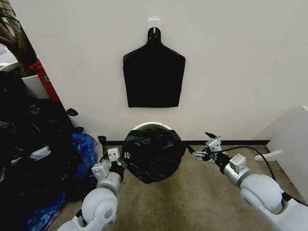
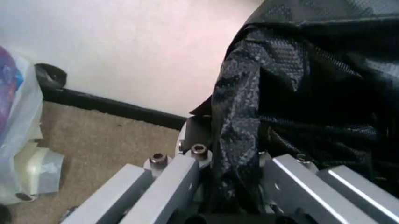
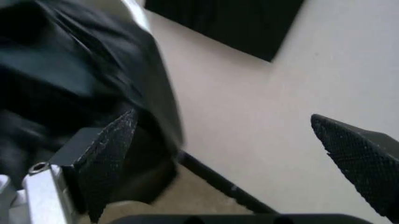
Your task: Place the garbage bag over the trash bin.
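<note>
Already the garbage bag (image 1: pixel 154 156) is draped over the mouth of the trash bin (image 1: pixel 153 126), which stands on the tan carpet against the wall, directly below a flat black bundle (image 1: pixel 154 79) hanging from a hook. Only a curved strip of the bin's white rim shows at the back, above the bag, so the far edge looks not fully covered. I judge the step in hand to be the spreading and seating of the bag's edge around the rim, with the work well along.

The left gripper (image 1: pixel 119 161) sits at the bag's left side. In the left wrist view its fingers (image 2: pixel 168 186) are closed on a bunched fold of the bag (image 2: pixel 237 140), the wrinkled plastic running down between the metal plates. The right gripper (image 1: pixel 202 154) is just beside the bag's right edge. In the right wrist view its two dark textured pads (image 3: pixel 109 158) stand wide apart with nothing between them, and the bag-covered bin (image 3: pixel 81 70) lies next to one pad without being pinched.

The next move probably calls for closing the right gripper on the bag's right side, then working the back edge over the exposed white strip. The plastic is thin and slack, so it may slip off or tear if tugged hard, and the light bin could shift on the carpet.
</note>
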### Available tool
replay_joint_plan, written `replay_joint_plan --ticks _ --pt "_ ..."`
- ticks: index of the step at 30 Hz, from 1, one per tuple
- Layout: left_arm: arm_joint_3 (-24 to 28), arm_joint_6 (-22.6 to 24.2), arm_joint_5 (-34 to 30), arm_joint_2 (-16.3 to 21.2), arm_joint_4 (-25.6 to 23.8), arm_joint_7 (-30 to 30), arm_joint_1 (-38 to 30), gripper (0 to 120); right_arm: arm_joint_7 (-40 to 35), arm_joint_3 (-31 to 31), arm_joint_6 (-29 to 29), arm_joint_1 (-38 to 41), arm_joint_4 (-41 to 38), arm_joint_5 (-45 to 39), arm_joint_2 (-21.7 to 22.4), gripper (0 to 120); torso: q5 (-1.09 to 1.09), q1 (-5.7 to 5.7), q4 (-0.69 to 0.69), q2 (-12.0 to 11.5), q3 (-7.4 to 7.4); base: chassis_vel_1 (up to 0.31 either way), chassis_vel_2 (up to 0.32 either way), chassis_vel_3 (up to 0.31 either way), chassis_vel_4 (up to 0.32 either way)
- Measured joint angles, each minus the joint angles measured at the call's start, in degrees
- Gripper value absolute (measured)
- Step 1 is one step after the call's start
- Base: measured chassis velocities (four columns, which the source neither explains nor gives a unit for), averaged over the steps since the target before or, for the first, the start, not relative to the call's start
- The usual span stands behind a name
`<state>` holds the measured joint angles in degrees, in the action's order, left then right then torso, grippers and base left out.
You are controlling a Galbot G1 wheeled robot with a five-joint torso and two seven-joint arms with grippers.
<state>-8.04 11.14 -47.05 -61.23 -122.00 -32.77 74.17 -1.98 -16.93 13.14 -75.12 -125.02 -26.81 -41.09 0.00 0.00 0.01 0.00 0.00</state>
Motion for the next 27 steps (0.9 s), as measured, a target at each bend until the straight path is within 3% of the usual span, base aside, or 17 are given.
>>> replay_joint_plan --ticks 6,14,19,27 --pt "0.6 0.2 -0.1 0.3 0.9 -0.5 -1.5 1 -2.8 0.3 1.9 -0.8 -6.2 -3.1 0.5 100 -0.01 0.0 -0.01 0.0 0.0 0.0 0.0 0.0 0.0" --pt "2.9 0.9 1.9 1.2 1.5 0.1 -2.9 1 -7.0 4.4 9.1 4.0 -13.8 -11.6 1.1 100 -0.01 0.0 0.0 0.0 0.0 0.0 0.0 0.0 0.0" --pt "4.3 0.9 5.4 1.6 2.6 1.8 -5.1 1 -6.6 7.6 11.3 5.3 -13.3 -10.2 1.6 100 0.0 0.0 -0.03 0.0 0.0 0.0 0.0 0.0 0.0" --pt "4.4 1.1 7.8 1.7 1.8 2.7 -5.0 1 -7.7 19.3 14.0 14.4 -8.6 -3.4 0.1 100 -0.01 0.0 0.0 0.0 0.0 0.0 0.0 0.0 0.0"
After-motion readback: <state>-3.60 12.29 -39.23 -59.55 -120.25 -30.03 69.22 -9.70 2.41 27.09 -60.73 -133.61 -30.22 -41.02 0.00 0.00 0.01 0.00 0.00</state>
